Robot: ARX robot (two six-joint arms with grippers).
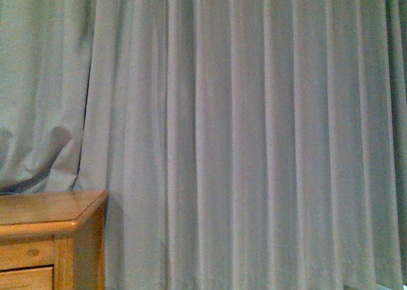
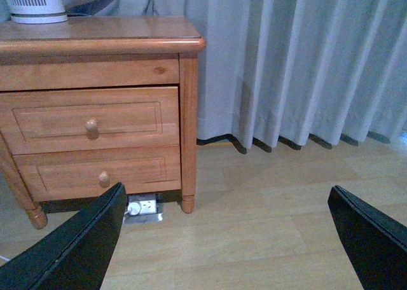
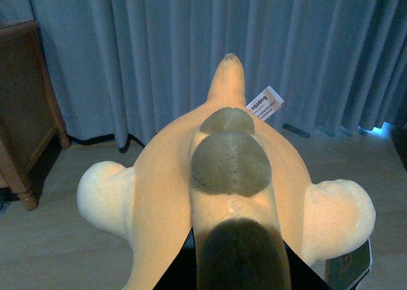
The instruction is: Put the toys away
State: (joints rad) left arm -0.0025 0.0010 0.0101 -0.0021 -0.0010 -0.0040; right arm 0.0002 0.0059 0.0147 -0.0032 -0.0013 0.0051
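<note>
In the right wrist view an orange-yellow plush animal (image 3: 166,175) with olive-brown patches and pale rounded limbs fills the frame, held up off the wooden floor. My right gripper (image 3: 235,271) is shut on the plush animal, its black fingers mostly hidden under the fabric. A white label (image 3: 264,103) sticks out near the toy's far tip. My left gripper (image 2: 229,239) is open above bare floor, with nothing between its black fingers (image 2: 76,245). Neither arm shows in the front view.
A wooden nightstand (image 2: 95,112) with two drawers stands by grey curtains (image 2: 305,61); it also shows as the nightstand (image 1: 51,239) in the front view. A white appliance (image 2: 33,2) sits on top. A floor socket (image 2: 142,207) lies under it. Curtains (image 1: 254,137) fill the front.
</note>
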